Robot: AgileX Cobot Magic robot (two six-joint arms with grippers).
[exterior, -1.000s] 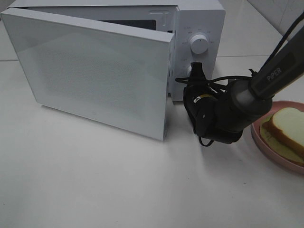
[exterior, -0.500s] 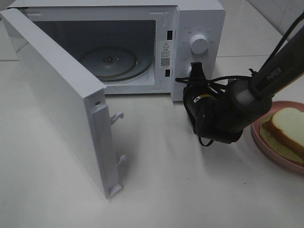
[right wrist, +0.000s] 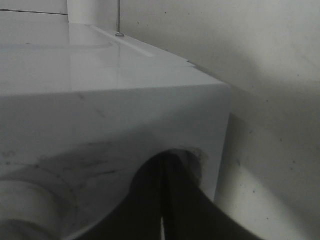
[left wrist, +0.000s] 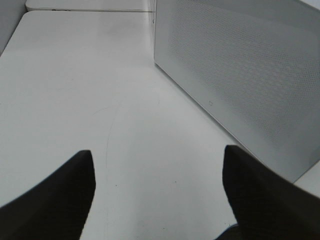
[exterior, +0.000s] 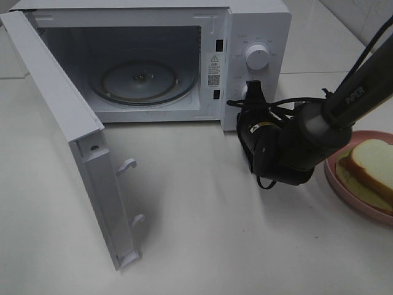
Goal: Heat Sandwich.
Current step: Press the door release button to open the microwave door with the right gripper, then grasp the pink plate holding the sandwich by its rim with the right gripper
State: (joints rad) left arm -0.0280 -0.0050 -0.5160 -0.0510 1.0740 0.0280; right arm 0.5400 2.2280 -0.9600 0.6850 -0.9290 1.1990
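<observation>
Door (exterior: 67, 141) swung wider, one sandwich (exterior: 369, 161) on one plate (exterior: 330, 174), left gripper (left wrist: 156, 150) spread, right gripper (right wrist: 164, 161) closed.

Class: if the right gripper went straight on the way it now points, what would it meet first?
The microwave's control panel, below its upper dial; the shut right gripper looks almost on it, depth unclear.
</observation>
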